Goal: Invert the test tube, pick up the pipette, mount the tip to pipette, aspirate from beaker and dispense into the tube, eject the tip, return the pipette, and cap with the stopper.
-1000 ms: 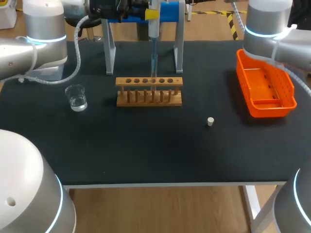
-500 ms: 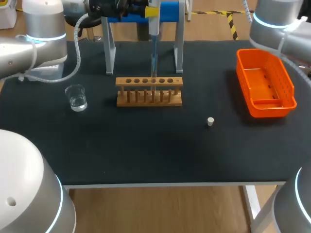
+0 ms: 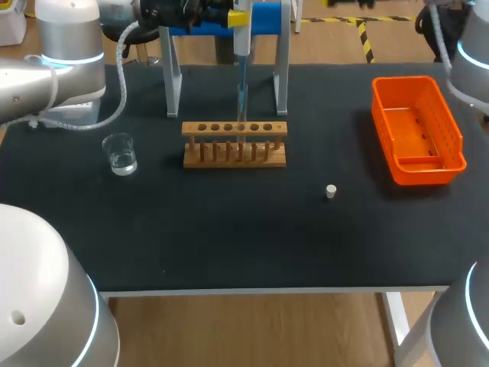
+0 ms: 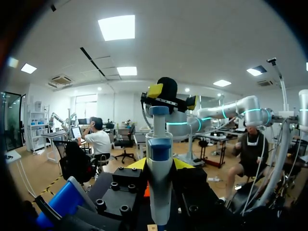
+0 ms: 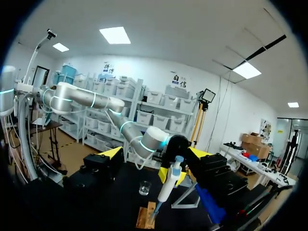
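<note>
My left gripper [image 3: 238,18] [image 4: 160,164] is shut on the white and blue pipette [image 3: 241,53] [image 4: 159,183] [image 5: 168,186], holding it upright over the wooden rack [image 3: 234,144] [image 5: 145,217]. The pipette's clear tip [image 3: 241,103] points down into a rack hole right of centre, where a test tube stands. A glass beaker [image 3: 121,154] [image 5: 144,187] with water sits left of the rack. The small white stopper [image 3: 331,191] lies to the front right of the rack. My right gripper [image 4: 173,95] [image 5: 155,154] is open, level with the pipette's top and apart from it.
An orange basket [image 3: 451,126] stands at the right of the table. The pipette stand with its blue bar [image 3: 266,17] and grey legs [image 3: 172,84] is behind the rack. My right arm [image 3: 472,53] shows at the head view's far right edge, and its gripper's fingertips at the top edge.
My right arm has drawn back to the right, almost out of the head view. The left arm, pipette and rack have not moved.
</note>
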Motion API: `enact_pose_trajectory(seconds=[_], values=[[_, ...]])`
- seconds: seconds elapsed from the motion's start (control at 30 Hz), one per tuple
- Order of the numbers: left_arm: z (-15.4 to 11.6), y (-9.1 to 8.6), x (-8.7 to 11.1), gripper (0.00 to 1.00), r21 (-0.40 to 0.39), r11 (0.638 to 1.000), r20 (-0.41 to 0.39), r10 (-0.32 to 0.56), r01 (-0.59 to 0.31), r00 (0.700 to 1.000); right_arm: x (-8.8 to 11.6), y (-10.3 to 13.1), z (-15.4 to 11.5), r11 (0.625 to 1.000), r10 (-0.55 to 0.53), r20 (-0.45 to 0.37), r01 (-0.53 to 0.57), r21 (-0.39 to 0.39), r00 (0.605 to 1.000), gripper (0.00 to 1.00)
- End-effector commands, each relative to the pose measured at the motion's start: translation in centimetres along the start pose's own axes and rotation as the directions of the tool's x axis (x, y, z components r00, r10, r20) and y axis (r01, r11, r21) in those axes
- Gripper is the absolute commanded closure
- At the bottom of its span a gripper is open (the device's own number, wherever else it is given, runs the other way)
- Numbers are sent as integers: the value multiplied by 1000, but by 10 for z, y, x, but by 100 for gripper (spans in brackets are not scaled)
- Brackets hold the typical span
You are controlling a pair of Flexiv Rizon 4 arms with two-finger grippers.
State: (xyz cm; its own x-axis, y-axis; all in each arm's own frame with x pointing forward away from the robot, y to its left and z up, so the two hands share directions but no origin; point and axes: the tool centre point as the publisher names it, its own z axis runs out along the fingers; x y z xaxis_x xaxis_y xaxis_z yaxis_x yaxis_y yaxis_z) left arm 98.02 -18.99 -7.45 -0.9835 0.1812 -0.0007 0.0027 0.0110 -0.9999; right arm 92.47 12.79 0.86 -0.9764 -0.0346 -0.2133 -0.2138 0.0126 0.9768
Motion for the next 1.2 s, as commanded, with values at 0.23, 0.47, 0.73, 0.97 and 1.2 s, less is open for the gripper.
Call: enact_pose_trajectory(seconds=[0.23, 0.47, 0.73, 0.97, 1.2], values=[[0, -1, 0, 100, -1, 1000, -1, 0, 0, 1000, 14, -71, -31, 998, -5, 42, 3, 56, 999, 0], [0, -1, 0, 100, -1, 1000, -1, 0, 0, 1000, 13, -132, -15, 999, -10, 30, 9, 42, 999, 0], [0, -1, 0, 100, -1, 1000, -1, 0, 0, 1000, 12, -190, 10, 996, -14, 11, 13, 90, 1000, 0], [0, -1, 0, 100, -1, 1000, -1, 0, 0, 1000, 11, -221, 30, 994, 26, -1, -26, 104, 1000, 0], [0, -1, 0, 100, -1, 1000, -1, 0, 0, 1000, 16, -241, 55, 988, 52, -39, -45, 149, 998, 0]])
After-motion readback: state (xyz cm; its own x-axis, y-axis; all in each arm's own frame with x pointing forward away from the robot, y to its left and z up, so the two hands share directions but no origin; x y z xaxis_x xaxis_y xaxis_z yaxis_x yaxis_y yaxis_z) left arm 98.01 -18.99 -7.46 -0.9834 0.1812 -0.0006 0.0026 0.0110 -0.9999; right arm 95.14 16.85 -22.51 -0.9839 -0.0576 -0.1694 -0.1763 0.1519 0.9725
